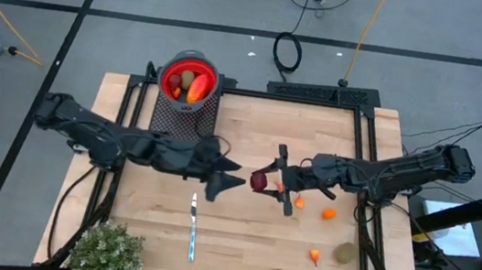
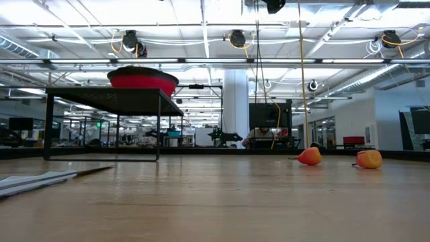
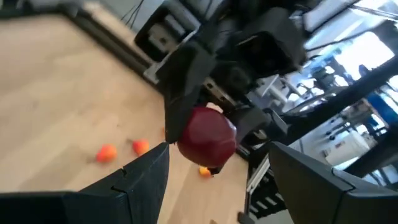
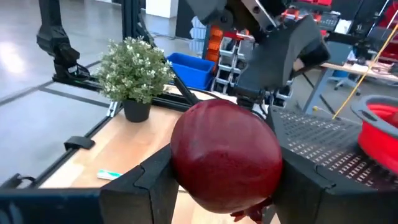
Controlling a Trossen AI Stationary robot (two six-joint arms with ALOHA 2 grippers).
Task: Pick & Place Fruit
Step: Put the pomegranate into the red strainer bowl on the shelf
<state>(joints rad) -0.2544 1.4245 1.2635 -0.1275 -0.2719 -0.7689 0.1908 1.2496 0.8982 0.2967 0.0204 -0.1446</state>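
Dark red ball (image 4: 227, 155): gripped in right pincer (image 1: 274, 184) above worktop (image 1: 238, 236) centre. Left pincer (image 1: 234, 177): open, facing it, close beside.

On my wooden table (image 1: 237, 245), a slim silver-and-teal knife (image 1: 193, 229) lies flat near the front edge, a little left of centre, blade running near to far. My bushy green plant (image 1: 105, 252) stands in its dark pot at the near left corner, well apart from the knife. At the far left sits my black mesh stand (image 1: 183, 117), carrying a red bowl (image 1: 189, 77). A coiled black cable (image 1: 287, 52) lies on the grey floor beyond the table's far edge.
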